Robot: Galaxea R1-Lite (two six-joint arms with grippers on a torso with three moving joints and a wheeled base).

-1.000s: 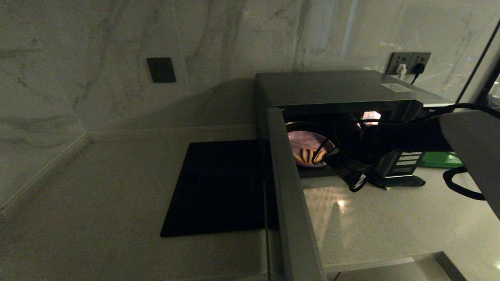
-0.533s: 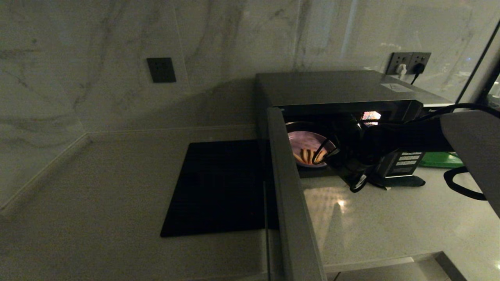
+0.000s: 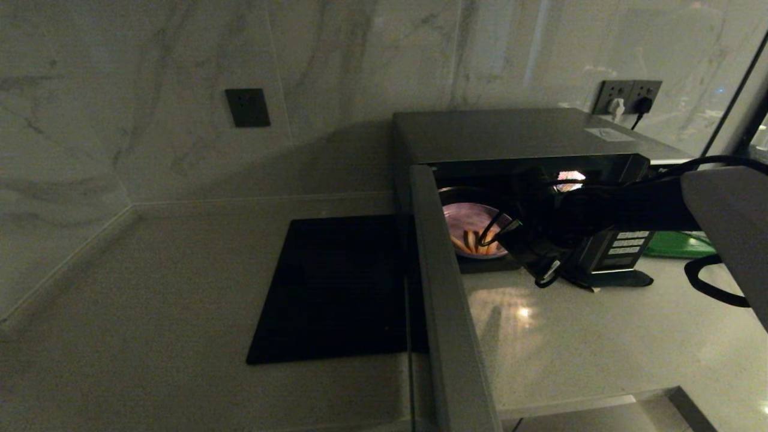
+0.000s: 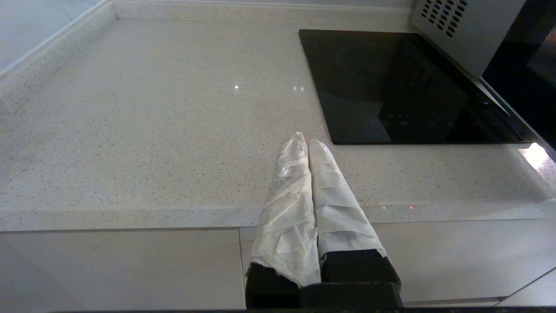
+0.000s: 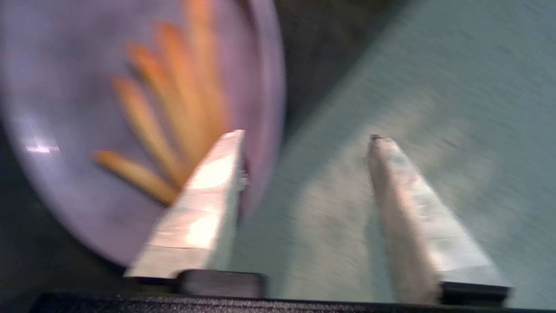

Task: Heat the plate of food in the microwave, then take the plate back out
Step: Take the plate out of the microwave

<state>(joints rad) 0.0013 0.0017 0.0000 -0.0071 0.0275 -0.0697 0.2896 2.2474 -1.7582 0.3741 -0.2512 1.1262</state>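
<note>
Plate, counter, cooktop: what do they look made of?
Plate of food: pale lavender, smooth and glossy with a small light glint; glazed ceramic or hard plastic, can't tell which.
Counter: light speckled stone or quartz composite, polished, showing point reflections.
Cooktop: flat black glass, mirror-like, set flush in the counter.

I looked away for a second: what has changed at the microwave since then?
The right end effector has pushed slightly further into the microwave, covering more of the plate of food, with one finger over the plate's rim. Nothing is gripped yet. The plate, open door and parked left end effector stayed put.
</note>
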